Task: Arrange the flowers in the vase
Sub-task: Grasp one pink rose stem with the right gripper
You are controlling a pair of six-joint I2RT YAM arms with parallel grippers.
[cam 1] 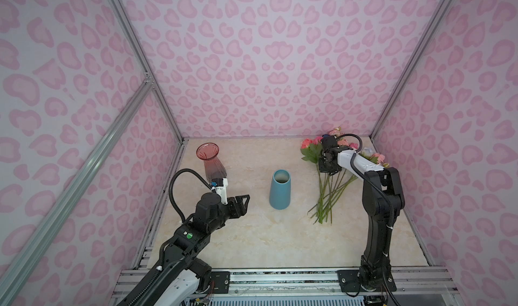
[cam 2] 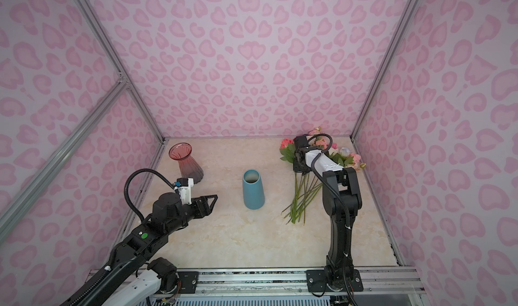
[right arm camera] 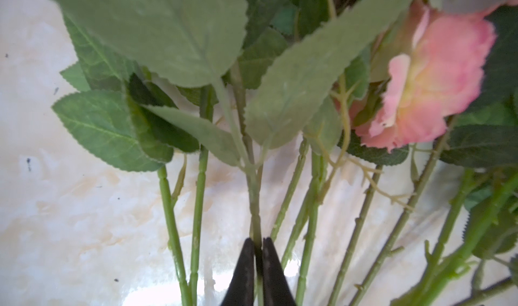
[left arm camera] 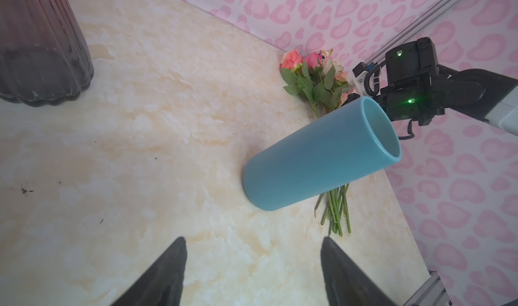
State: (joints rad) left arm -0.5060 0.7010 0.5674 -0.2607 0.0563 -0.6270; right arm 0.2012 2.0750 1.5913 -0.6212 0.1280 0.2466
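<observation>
Pinching one stem of flowers (right arm camera: pixel 253 195): right gripper (right arm camera: pixel 258 247); blooms half hidden behind arm (cam 1: pixel 361 161); left gripper (left arm camera: pixel 253 241) gaping.

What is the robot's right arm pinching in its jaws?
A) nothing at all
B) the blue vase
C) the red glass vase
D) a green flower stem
D: in the right wrist view the right gripper has its jaws shut on one green stem from the bunch of flowers, well away from both vases.

No legible text, no readable labels, brands, numbers or signs in any view
</observation>
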